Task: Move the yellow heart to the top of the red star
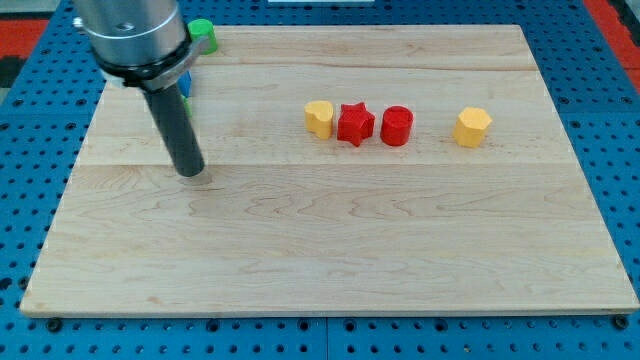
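yellow heart (pixel 319 118) touching red star (pixel 355 124), frame centre | light, rigid, slides easily; push its bottom edge | my tip (pixel 190 172) bare, far left, holding nothing

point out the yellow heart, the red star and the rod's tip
yellow heart (pixel 319 117), camera view, on its top face
red star (pixel 355 123), camera view, on the centre of its top face
my tip (pixel 190 172), camera view, on the rod's very lower end, far to the view's left of both blocks

My arm ends in a grey metallic cylindrical housing (pixel 133 35) with a dark band at its base, then a straight dark matte rod; my tip (pixel 189 172) is blunt.
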You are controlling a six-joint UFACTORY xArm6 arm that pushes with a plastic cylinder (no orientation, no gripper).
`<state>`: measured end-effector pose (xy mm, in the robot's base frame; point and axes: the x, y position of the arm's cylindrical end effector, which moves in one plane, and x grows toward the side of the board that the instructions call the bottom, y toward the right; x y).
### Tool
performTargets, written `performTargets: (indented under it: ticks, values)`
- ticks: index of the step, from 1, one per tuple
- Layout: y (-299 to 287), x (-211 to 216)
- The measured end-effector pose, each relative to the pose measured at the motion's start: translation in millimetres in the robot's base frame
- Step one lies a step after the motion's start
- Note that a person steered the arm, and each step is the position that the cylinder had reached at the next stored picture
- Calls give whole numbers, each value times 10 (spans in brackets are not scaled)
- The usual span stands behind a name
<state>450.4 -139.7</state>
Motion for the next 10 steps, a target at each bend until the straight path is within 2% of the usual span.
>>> performTargets:
  ticks: [1, 3, 4, 5, 6, 7, 10]
  values:
    - [365, -4]
    - [622, -78]
    - [949, -91]
    - [1244, -412]
    - [1203, -814]
    - [1271, -833]
    - [2487, -1445]
